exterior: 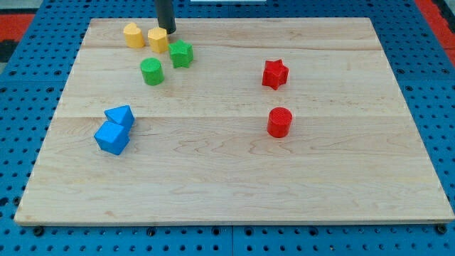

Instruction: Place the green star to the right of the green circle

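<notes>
The green star (181, 54) lies near the view's top left on the wooden board (234, 178). The green circle (151, 72) sits just below and left of it, almost touching. My tip (168, 31) stands at the view's top, just above the green star and right beside a yellow block (158, 40). The rod rises out of the view's top.
A second yellow block (133, 35) lies left of the first. A blue triangle-like block (120, 116) and a blue cube (111, 137) sit together at the left. A red star (274, 74) and a red circle (279, 122) lie right of centre.
</notes>
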Action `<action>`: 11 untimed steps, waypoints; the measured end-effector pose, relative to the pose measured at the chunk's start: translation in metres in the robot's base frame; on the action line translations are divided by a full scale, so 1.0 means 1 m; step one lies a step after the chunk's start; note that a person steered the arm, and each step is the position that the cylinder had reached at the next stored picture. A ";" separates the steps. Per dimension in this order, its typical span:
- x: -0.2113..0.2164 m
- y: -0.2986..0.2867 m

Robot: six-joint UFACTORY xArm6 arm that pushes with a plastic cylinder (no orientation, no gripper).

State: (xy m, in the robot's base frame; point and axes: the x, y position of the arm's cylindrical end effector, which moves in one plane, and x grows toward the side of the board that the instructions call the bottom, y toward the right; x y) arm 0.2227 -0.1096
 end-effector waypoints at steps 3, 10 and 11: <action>0.032 0.000; 0.081 0.054; 0.079 0.163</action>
